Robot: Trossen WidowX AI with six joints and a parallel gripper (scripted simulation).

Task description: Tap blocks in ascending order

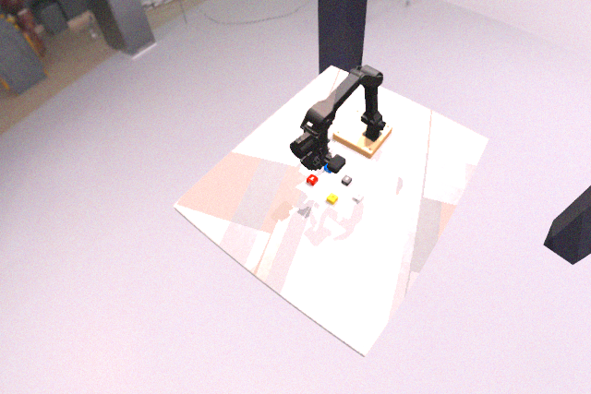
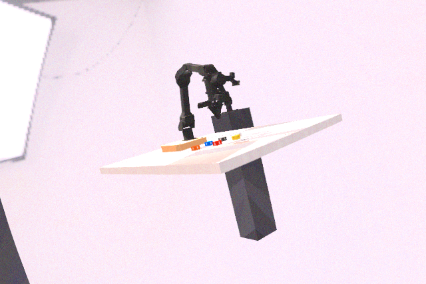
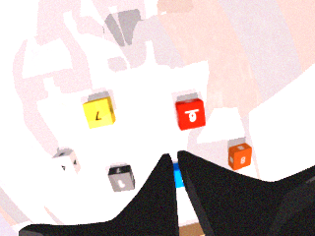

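My gripper (image 2: 218, 116) (image 3: 173, 159) is shut and empty, high above the blocks. A blue block (image 1: 327, 168) (image 2: 208, 143) (image 3: 179, 178) is mostly behind the fingers in the wrist view, its digit hidden. A red block (image 1: 312, 180) (image 2: 217, 142) (image 3: 191, 116) bears a barred 6 or 9. A yellow block (image 1: 331, 198) (image 2: 235, 136) (image 3: 99, 114) seems to bear a 7. An orange block (image 2: 195, 147) (image 3: 240, 156) seems to bear an 8. The digits on a dark grey block (image 1: 346, 180) (image 2: 223, 138) (image 3: 121, 180) and a white block (image 1: 357, 197) (image 3: 66, 161) are unclear.
The arm stands on a wooden base (image 1: 355, 145) (image 2: 174, 147) near the blocks. The pale table (image 1: 333, 280) (image 2: 154, 169) has patchy coloured shading. Dark pillars (image 1: 341, 13) (image 2: 252, 191) stand beyond the table.
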